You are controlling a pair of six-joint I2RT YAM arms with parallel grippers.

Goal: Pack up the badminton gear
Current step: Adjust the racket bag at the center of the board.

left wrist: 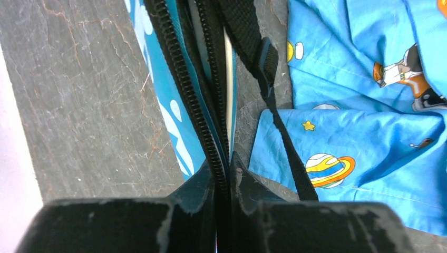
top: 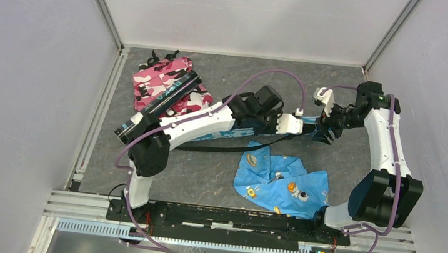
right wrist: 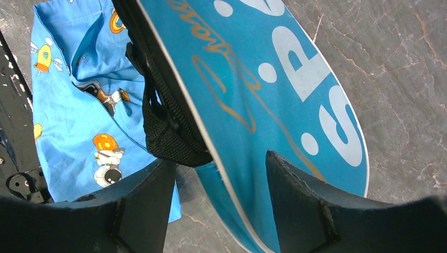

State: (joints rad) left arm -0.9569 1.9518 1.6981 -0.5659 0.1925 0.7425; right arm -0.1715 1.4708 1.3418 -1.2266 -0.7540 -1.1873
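The blue "SPORT" cover (top: 217,136) lies mid-table under my left arm, its black strap (top: 225,147) trailing in front. My left gripper (top: 294,124) is shut on the cover's black zipper edge (left wrist: 182,79), seen close in the left wrist view (left wrist: 224,174). My right gripper (top: 323,134) is open, and the cover's rounded end (right wrist: 274,79) passes between its fingers (right wrist: 216,179). A black tube (top: 160,104) lies across the pink bag at back left. Racquets and shuttlecocks are not in view.
A pink camouflage bag (top: 166,83) sits at the back left. The blue cartoon-print cloth (top: 281,183) lies crumpled in front of the cover, also seen in both wrist views (left wrist: 358,132) (right wrist: 68,105). White walls enclose the grey table.
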